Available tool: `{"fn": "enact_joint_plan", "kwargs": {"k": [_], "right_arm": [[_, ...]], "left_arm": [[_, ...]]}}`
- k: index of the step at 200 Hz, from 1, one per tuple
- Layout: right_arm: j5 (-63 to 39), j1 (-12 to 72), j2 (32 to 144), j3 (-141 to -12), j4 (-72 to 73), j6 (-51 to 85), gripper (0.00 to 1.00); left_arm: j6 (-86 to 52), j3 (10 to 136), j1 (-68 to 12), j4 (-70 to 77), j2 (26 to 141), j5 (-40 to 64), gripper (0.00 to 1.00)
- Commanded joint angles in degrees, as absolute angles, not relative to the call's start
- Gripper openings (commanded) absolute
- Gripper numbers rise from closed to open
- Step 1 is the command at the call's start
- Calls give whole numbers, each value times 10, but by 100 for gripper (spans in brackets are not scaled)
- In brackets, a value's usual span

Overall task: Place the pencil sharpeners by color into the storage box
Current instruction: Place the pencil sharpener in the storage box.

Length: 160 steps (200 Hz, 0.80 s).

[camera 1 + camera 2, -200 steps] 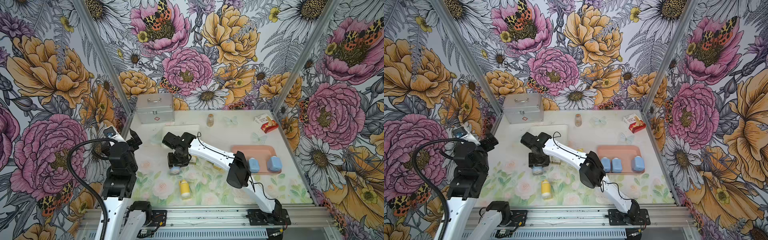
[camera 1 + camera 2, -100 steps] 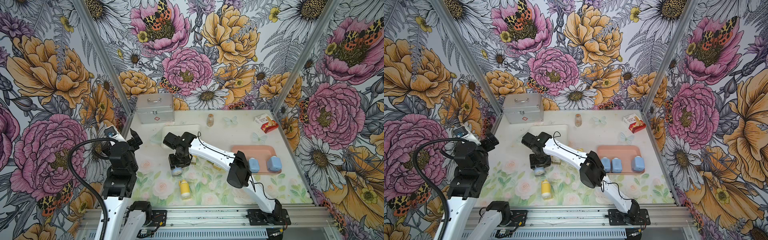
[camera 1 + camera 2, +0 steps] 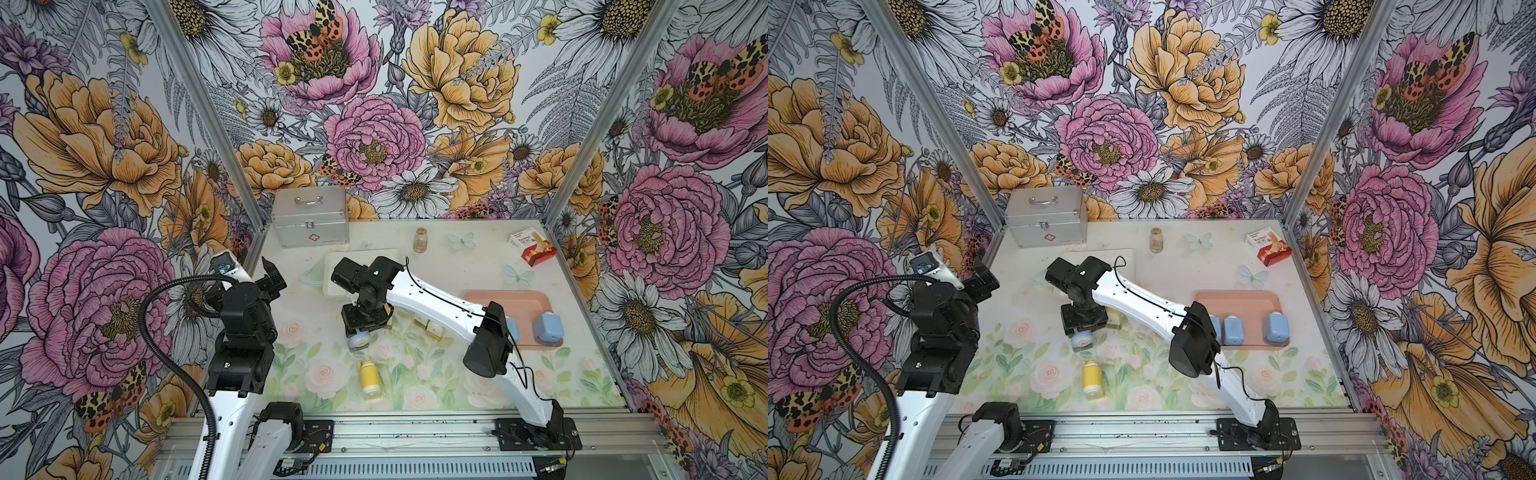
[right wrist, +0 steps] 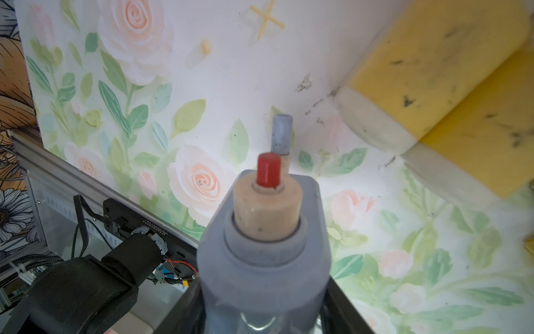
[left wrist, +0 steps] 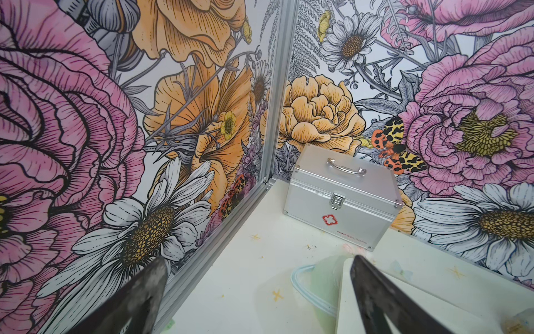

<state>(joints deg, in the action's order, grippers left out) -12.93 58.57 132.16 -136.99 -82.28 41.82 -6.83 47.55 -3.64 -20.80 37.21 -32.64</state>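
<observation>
Over the desk's left edge: left gripper [image 5: 257, 260], raised, jaws spread wide, empty. Left of centre: right gripper [image 3: 362, 330], jaws narrowed around a light blue sharpener [image 4: 264, 260] (rounded grey-blue body, cream neck, red tip), long axis steep, neck aimed up, away from the desk. Near the front edge: yellow sharpener [image 3: 369, 379] lying flat, whitish base frontward, neck toward the back edge. By the right edge: pink tray [image 3: 507, 299] carrying more blue sharpeners [image 3: 1276, 328].
</observation>
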Motion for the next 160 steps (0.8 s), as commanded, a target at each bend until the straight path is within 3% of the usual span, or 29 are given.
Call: {"fn": "enact_joint_plan", "kwargs": {"k": [1, 79, 160], "right_arm": [[-109, 577, 1254, -1368, -853, 393, 36], [-25, 522, 1128, -1304, -950, 342, 36], [48, 352, 959, -1093, -950, 281, 36]], "left_arm": [[-55, 468, -42, -202, 372, -341, 99], [-52, 468, -48, -203, 370, -341, 99], [-47, 467, -64, -203, 375, -338, 99]]}}
